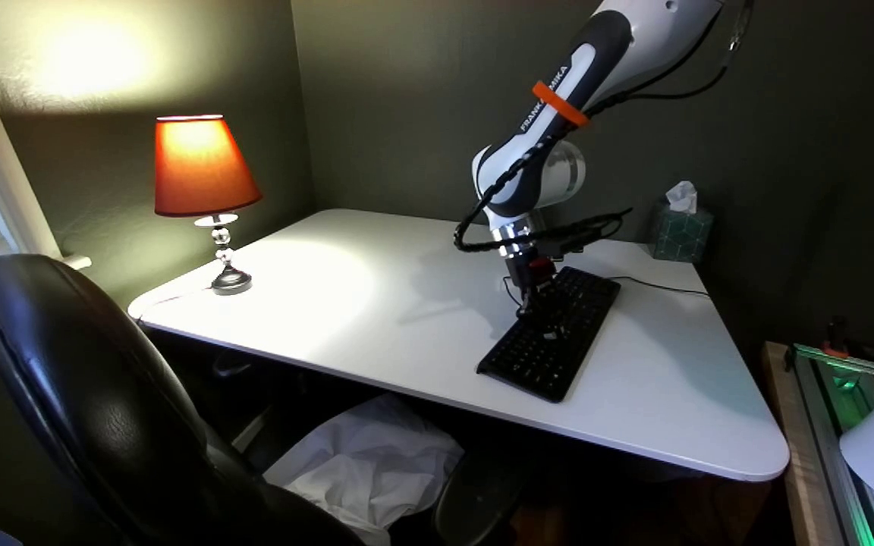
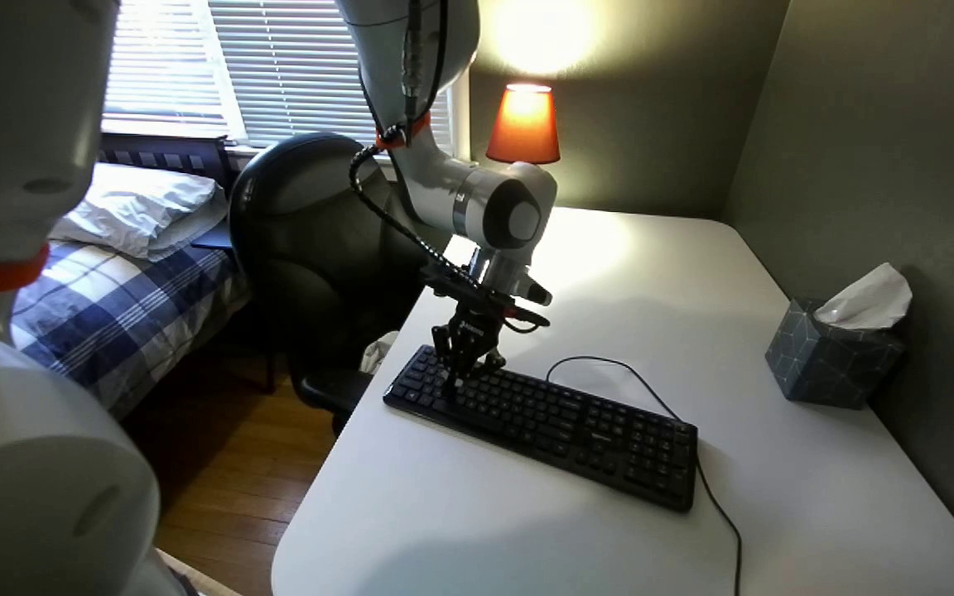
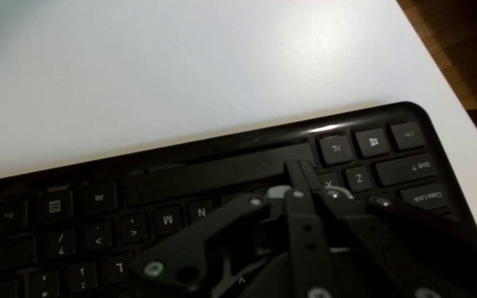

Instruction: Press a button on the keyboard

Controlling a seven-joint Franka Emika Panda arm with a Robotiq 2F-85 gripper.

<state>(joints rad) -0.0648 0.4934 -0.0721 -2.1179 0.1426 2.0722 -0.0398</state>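
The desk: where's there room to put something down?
The desk has its biggest bare patch between the lamp and the keyboard. Another lies between the spacebar side of the keyboard and the desk's edge. It's crowded at the keyboard, where the gripper is, and a cable lies between keyboard and tissue box.

**Inverted letters and an interrupted name**

In the wrist view, the keyboard [image 3: 218, 174] carries upside-down legends, among them Ctrl, a Windows sign, Alt, Shift with an arrow, Caps Lock, Fn, Z, M, N and L. In an exterior view, the arm [image 1: 580, 64] reads "FRANK" and "MIKA", an orange band [image 1: 561, 105] crossing between.
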